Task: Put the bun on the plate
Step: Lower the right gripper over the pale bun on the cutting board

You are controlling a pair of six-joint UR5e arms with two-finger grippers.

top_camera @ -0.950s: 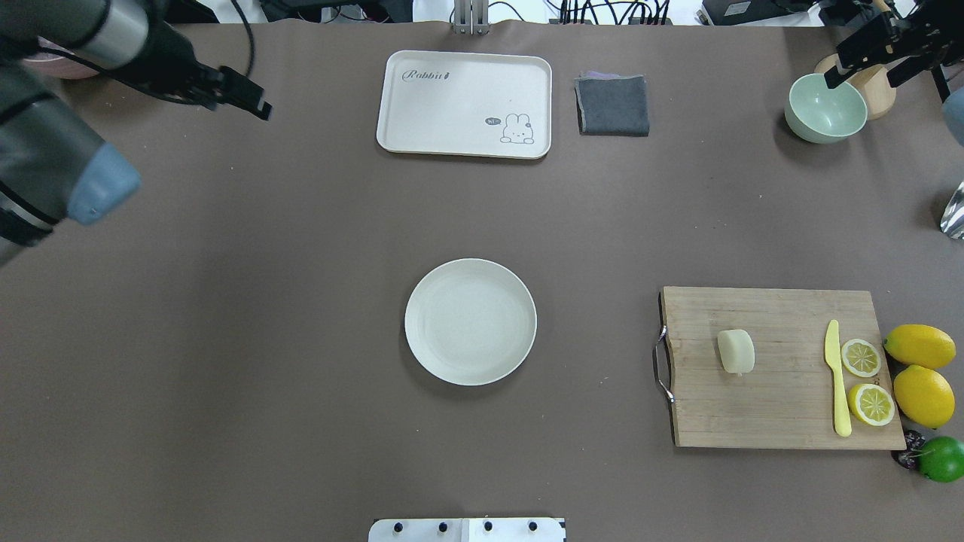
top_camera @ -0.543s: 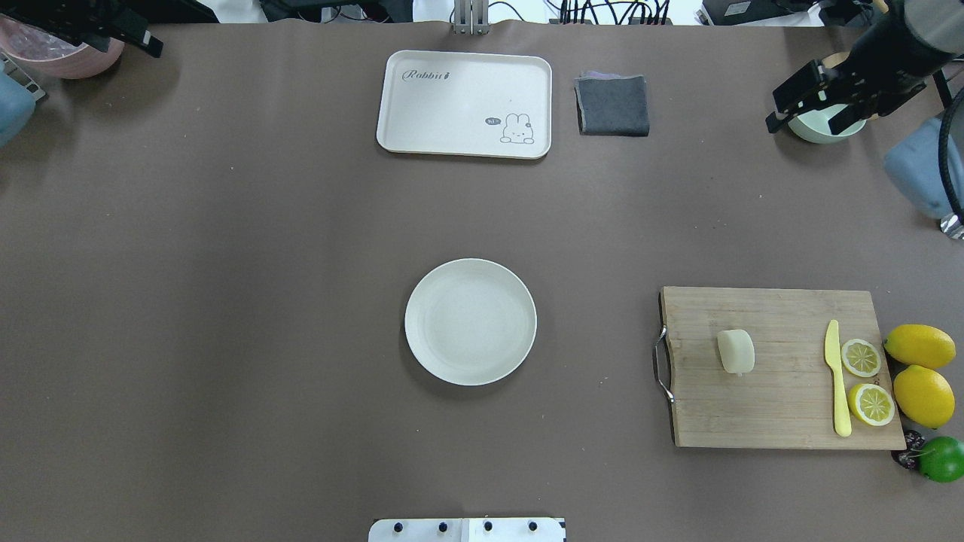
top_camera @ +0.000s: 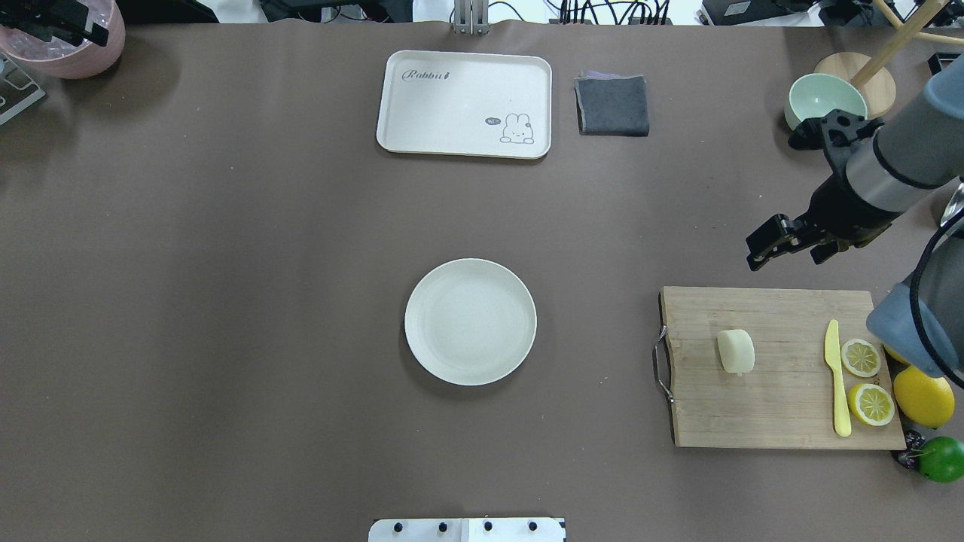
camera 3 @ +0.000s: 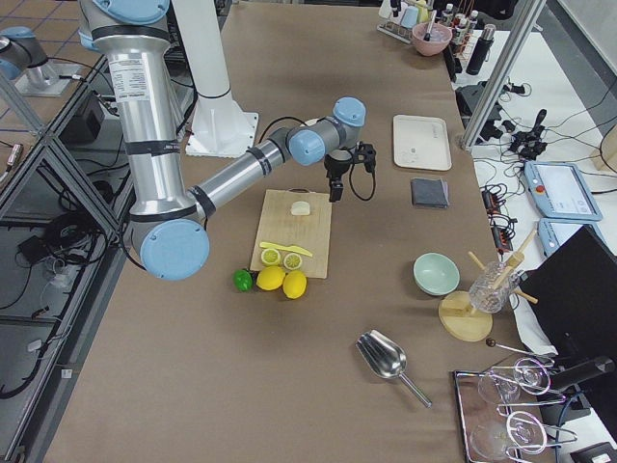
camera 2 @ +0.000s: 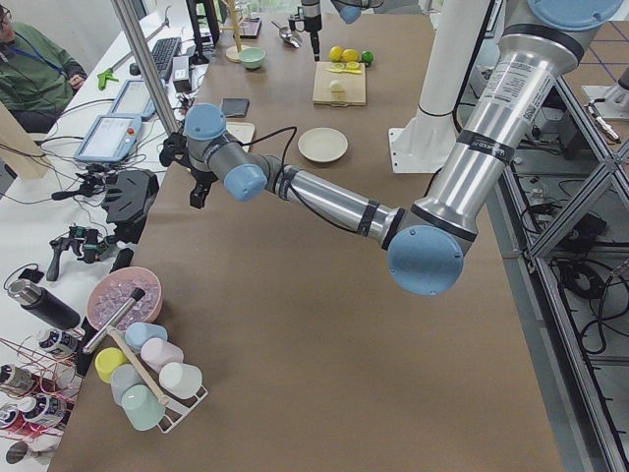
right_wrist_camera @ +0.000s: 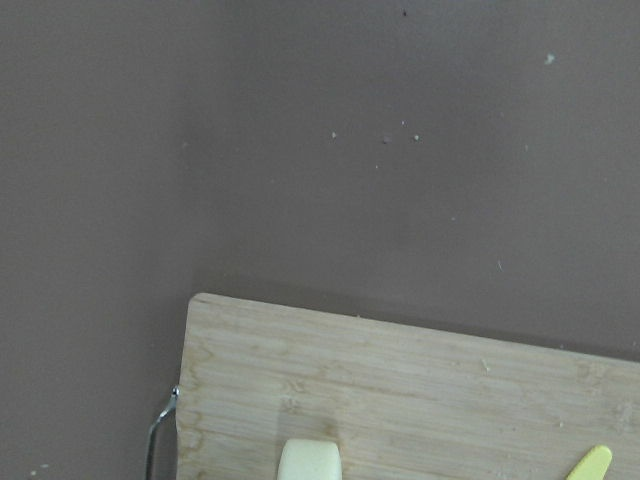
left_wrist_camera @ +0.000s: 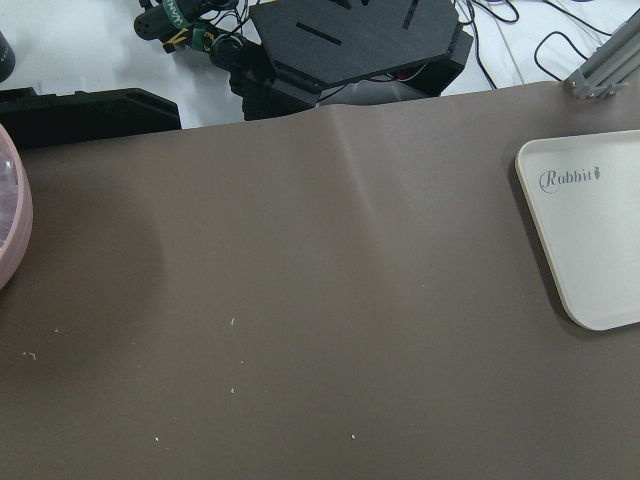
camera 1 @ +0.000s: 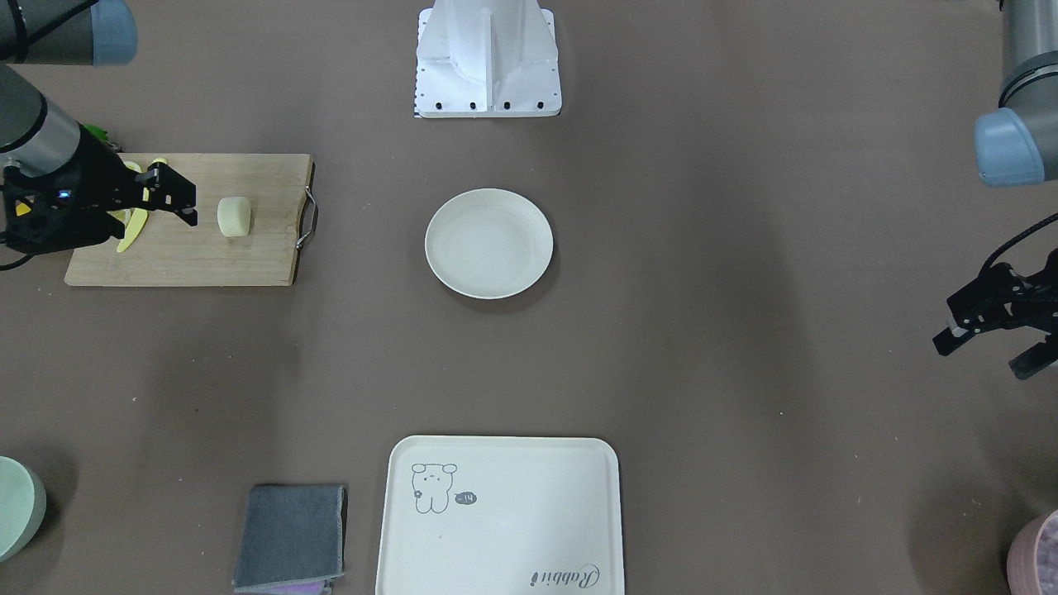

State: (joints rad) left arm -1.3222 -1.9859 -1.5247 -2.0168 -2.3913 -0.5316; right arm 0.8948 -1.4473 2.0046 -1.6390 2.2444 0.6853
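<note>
The pale cream bun (top_camera: 736, 351) lies on a wooden cutting board (top_camera: 783, 406) at the right, also in the front-facing view (camera 1: 234, 216) and at the bottom edge of the right wrist view (right_wrist_camera: 310, 462). The round off-white plate (top_camera: 471, 321) sits empty at the table's middle (camera 1: 488, 243). My right gripper (top_camera: 787, 254) (camera 1: 186, 198) hovers open just beyond the board's far edge, a little off from the bun. Far away at the back left, my left gripper (camera 1: 984, 355) hangs open and empty.
On the board lie a yellow knife (top_camera: 836, 376) and two lemon slices (top_camera: 861, 357); whole lemons (top_camera: 922, 395) and a lime (top_camera: 941, 458) sit beside it. A rabbit tray (top_camera: 465, 104), grey cloth (top_camera: 612, 105), green bowl (top_camera: 821, 98) and pink bowl (top_camera: 68, 53) line the back.
My right gripper has come from over the green bowl toward me, to the board's far edge. The left arm has drawn back to the back-left corner.
</note>
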